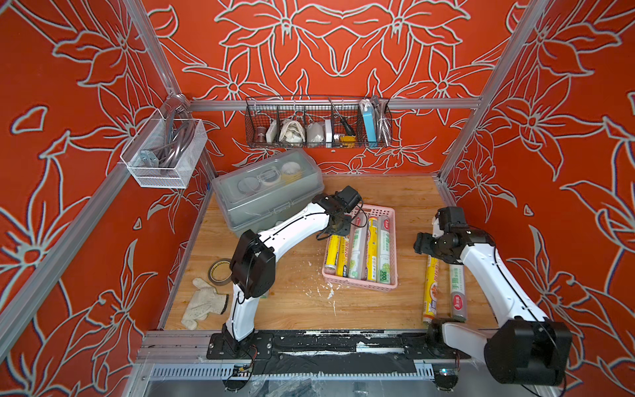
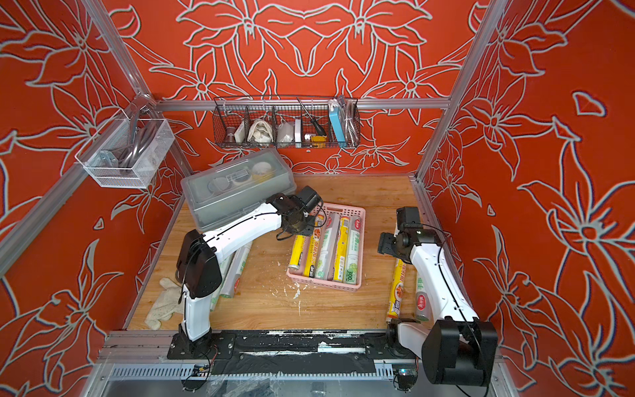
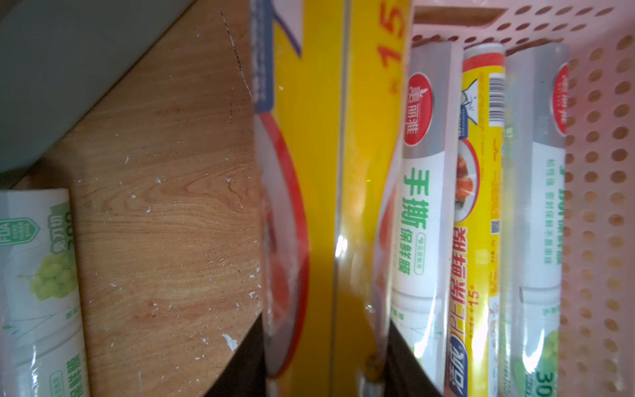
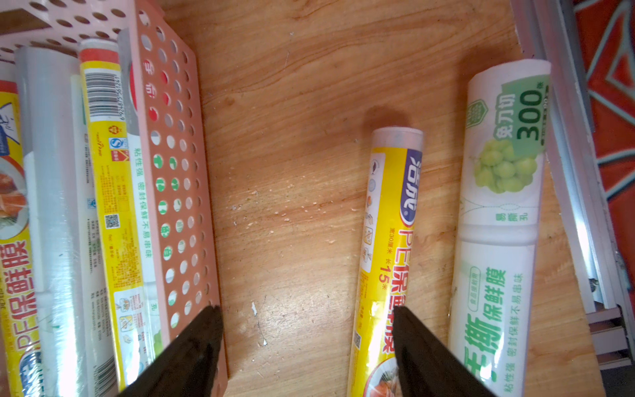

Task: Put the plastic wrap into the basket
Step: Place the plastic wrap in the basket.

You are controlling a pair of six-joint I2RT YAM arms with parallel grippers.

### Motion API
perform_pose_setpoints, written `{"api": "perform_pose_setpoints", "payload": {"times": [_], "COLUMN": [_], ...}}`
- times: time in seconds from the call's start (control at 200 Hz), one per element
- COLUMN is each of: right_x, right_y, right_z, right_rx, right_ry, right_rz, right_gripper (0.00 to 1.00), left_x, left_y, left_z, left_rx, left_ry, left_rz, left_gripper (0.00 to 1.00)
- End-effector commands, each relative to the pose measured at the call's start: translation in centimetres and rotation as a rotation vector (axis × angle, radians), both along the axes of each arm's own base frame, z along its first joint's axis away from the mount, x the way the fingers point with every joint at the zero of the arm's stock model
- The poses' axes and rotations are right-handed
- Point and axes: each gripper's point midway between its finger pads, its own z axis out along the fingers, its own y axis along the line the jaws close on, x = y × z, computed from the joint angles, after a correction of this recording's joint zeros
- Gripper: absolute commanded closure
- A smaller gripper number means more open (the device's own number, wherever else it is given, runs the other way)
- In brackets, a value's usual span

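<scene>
A grey lidded box [image 1: 268,192] crowds the far left corner of the tabletop [image 1: 302,309], right behind your left arm. A brown tape roll [image 1: 220,271] and a white glove [image 1: 202,304] lie by that arm's base. A black wire rack [image 1: 318,122] hangs on the back wall and a white mesh bin [image 1: 165,151] on the left one.

The pink basket [image 1: 360,284] sits mid-tabletop. Glossy rolls of plastic wrap [image 1: 372,247] lie in it side by side, yellow ones and white ones with green print.

Your left tool [image 3: 324,326] is clamped on a yellow roll [image 3: 309,154] at the basket's left edge. I cannot tell whether that roll is inside the rim or over it.

Your right tool [image 4: 305,309] has its jaws wide apart and holds nothing. It hangs over bare wood between the basket's perforated wall and a loose yellow roll [image 4: 388,223]. A white-and-green roll [image 4: 498,206] lies just beside that one, near the frame rail. More spare rolls [image 2: 237,271] lie under your left arm.
</scene>
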Motion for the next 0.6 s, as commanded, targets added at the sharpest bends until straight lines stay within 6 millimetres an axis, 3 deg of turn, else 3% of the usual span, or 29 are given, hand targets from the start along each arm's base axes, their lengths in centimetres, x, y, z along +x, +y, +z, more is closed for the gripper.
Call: {"api": "perform_pose_setpoints", "payload": {"times": [0.0,0.595], "right_x": [-0.2,-0.1], "right_y": [0.3,0.5], "right_z": [-0.4,-0.3], "right_rx": [0.021,0.028], "right_ry": [0.004,0.001], "right_rz": [0.012,0.021], "right_gripper": [0.22,0.23], "left_x": [0.4,-0.1], "left_y": [0.0,0.2], "left_z": [0.1,-5.7], "left_rx": [0.028,0.085], "left_ry": [-0.003,0.105], "left_rz": [-0.011,0.023], "left_gripper": [0.72,0.72]}}
